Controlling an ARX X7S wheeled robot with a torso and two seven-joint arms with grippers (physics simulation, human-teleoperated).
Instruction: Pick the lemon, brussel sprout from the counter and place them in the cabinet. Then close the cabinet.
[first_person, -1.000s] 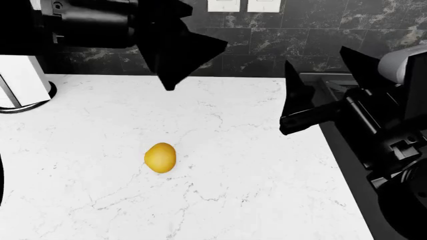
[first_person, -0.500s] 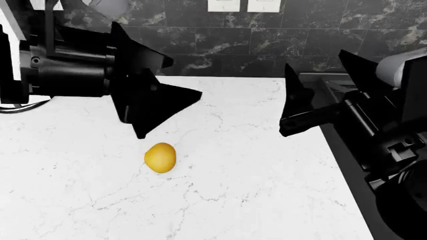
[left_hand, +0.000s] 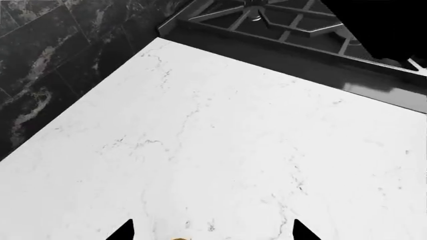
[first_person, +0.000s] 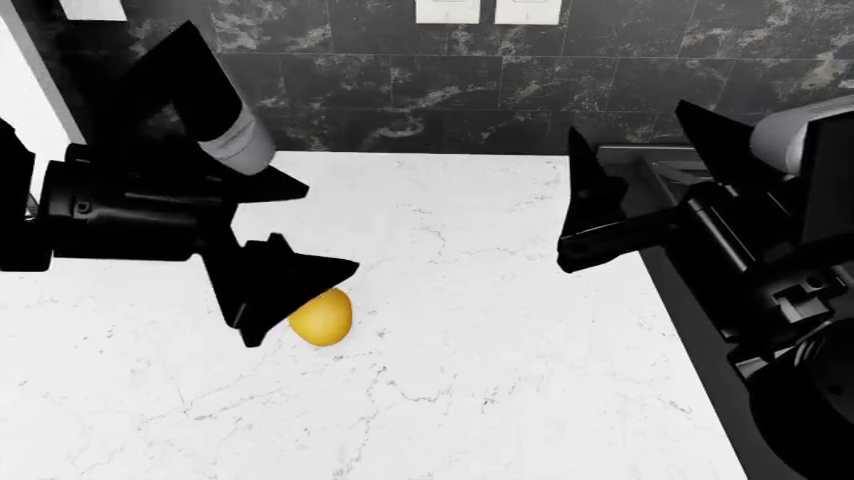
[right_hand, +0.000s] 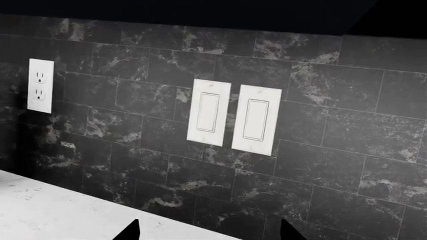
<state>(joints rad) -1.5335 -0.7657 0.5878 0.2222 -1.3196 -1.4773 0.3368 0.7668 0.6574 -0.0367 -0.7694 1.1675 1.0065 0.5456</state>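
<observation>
The yellow-orange lemon (first_person: 323, 318) lies on the white marble counter (first_person: 467, 350), left of the middle. My left gripper (first_person: 328, 228) hovers open just behind and left of it, and its lower finger covers the lemon's left edge. In the left wrist view only a sliver of the lemon (left_hand: 179, 238) shows between the spread tips of the left gripper (left_hand: 213, 232). My right gripper (first_person: 630, 118) is held open and empty above the counter's right end. In the right wrist view the right gripper (right_hand: 210, 231) faces the wall. The brussel sprout and the cabinet are out of view.
A black stovetop (first_person: 667, 170) adjoins the counter's right edge, and its grate (left_hand: 287, 22) shows in the left wrist view. The dark tiled backsplash (first_person: 441, 90) carries two white switch plates (right_hand: 232, 119) and an outlet (right_hand: 40, 85). A white upright object (first_person: 30, 90) stands at the far left.
My left arm has come down from the upper back of the counter toward the lemon, with its open fingers now right beside the fruit. The right arm and the lemon have not moved.
</observation>
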